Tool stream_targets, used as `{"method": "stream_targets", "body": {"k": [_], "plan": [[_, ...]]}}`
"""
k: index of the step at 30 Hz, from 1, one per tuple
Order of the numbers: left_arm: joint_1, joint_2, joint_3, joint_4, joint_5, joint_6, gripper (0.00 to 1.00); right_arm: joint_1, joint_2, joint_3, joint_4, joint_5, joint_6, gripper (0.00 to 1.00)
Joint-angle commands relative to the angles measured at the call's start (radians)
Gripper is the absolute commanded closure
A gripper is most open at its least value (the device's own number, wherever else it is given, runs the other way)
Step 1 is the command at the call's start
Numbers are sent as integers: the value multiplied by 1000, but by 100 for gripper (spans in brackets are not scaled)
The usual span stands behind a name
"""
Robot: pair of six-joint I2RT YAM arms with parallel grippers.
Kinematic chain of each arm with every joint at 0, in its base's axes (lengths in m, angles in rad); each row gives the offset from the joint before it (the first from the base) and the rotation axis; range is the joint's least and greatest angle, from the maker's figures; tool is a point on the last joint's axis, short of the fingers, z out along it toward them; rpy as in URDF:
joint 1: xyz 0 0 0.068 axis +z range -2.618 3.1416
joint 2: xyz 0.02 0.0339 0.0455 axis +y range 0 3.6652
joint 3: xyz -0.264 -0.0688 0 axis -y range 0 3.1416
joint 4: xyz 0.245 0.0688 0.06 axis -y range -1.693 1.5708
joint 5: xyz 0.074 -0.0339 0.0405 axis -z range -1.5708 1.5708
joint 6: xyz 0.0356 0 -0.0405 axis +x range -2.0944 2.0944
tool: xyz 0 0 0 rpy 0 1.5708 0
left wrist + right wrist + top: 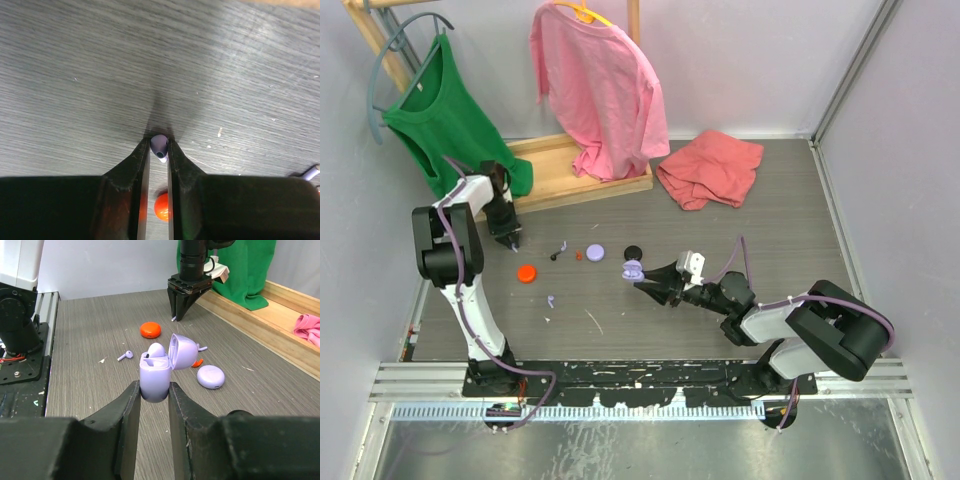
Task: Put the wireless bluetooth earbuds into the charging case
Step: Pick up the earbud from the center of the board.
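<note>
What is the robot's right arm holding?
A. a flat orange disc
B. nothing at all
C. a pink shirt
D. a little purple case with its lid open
D: in the right wrist view, the right end effector is clamped on the small lavender plastic charging case, whose lid is flipped open.

The charging case (155,382) is smooth, glossy lavender plastic; the table (75,75) is matt, grey, wood-grained.
</note>
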Motion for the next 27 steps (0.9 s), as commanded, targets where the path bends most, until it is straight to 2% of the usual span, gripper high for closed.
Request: {"method": "stream_targets", "body": {"k": [1, 12, 16, 27], "plan": [[-22, -101, -39, 62, 29, 10, 100, 4, -19, 32, 46, -5, -14, 99], [-172, -374, -111, 68, -95, -56, 100, 6, -43, 36, 37, 19, -17, 99], [-246, -489, -155, 116, -128, -99, 100, 6, -48, 50, 40, 26, -19, 99], [-517, -801, -341, 264, -226, -236, 100, 4, -61, 94, 11, 72, -38, 99]]}}
